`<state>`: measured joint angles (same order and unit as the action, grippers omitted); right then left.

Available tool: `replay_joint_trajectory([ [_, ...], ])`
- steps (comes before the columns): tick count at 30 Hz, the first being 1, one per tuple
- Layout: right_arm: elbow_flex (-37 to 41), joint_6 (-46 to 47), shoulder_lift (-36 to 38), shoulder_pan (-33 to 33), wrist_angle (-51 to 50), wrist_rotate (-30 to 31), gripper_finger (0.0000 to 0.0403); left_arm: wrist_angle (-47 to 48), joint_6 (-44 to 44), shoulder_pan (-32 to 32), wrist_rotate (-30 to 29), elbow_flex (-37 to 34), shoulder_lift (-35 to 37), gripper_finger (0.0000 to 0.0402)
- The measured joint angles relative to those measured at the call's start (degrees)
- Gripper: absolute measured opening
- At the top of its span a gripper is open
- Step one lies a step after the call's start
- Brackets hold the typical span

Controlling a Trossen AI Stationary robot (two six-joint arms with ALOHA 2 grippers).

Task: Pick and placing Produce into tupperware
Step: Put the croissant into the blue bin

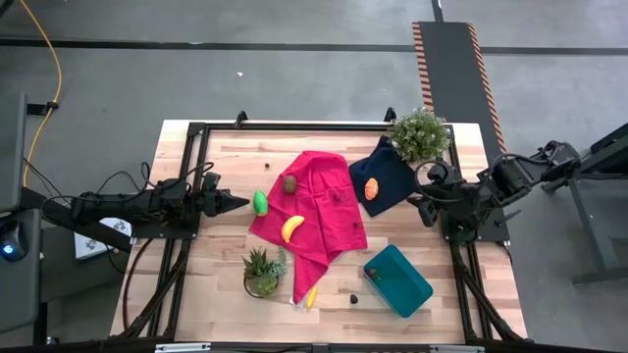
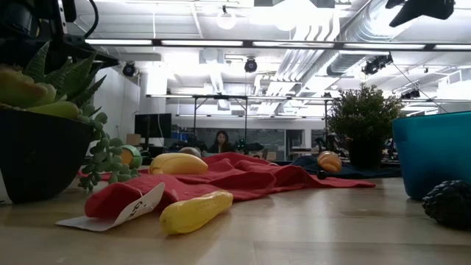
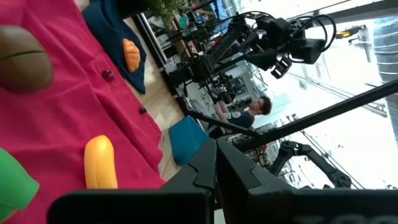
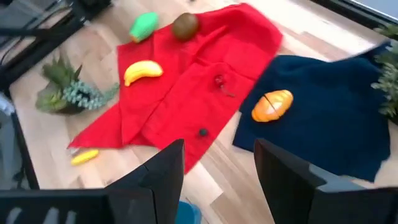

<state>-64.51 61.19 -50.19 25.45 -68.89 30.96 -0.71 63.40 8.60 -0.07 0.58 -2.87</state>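
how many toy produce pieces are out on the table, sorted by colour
Yellow toy bananas: 2, one on the red cloth, one at the cloth's tip
Orange piece on navy cloth: 1
Green piece: 1
Brown piece: 1
Small dark pieces: about 4
Total: about 9

I see a pale planked wooden tabletop [image 1: 432,319], a matt, creased red cloth [image 1: 324,211], a smooth teal plastic tub [image 1: 397,280], and a glossy yellow plastic banana [image 1: 291,228].

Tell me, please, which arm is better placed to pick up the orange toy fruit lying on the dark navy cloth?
Probably the right: its open gripper hovers beside the dark navy cloth holding the orange toy fruit, near the teal plastic tub. The shut left gripper sits across the red cloth.
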Motion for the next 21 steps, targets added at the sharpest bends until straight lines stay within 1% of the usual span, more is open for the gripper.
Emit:
replay_joint_trajectory([
  [5,0.0,7.5,-0.39,-0.6,-1.2,0.13,0.0185,0.0,-0.02,0.0,-0.18,0.0,-0.02,0.0001],
  [8,0.0,12.31,-1.19,-2.62,-2.23,0.13,0.0185,0.0,-0.04,0.0,-0.42,0.0,0.0,0.0001],
  [10,0.0,13.67,-2.13,-4.39,-2.18,-0.33,0.0185,0.0,-0.04,0.0,-0.43,0.0,0.0,0.0001],
  [16,0.0,13.39,-6.55,-11.94,-2.1,-7.87,0.0185,-0.02,-0.04,0.0,-0.42,0.0,-0.02,0.0001],
  [21,0.0,13.34,-11.2,-17.33,-1.86,-11.48,0.0185,-0.02,-0.04,0.0,-0.42,0.0,0.0,0.0001],
])
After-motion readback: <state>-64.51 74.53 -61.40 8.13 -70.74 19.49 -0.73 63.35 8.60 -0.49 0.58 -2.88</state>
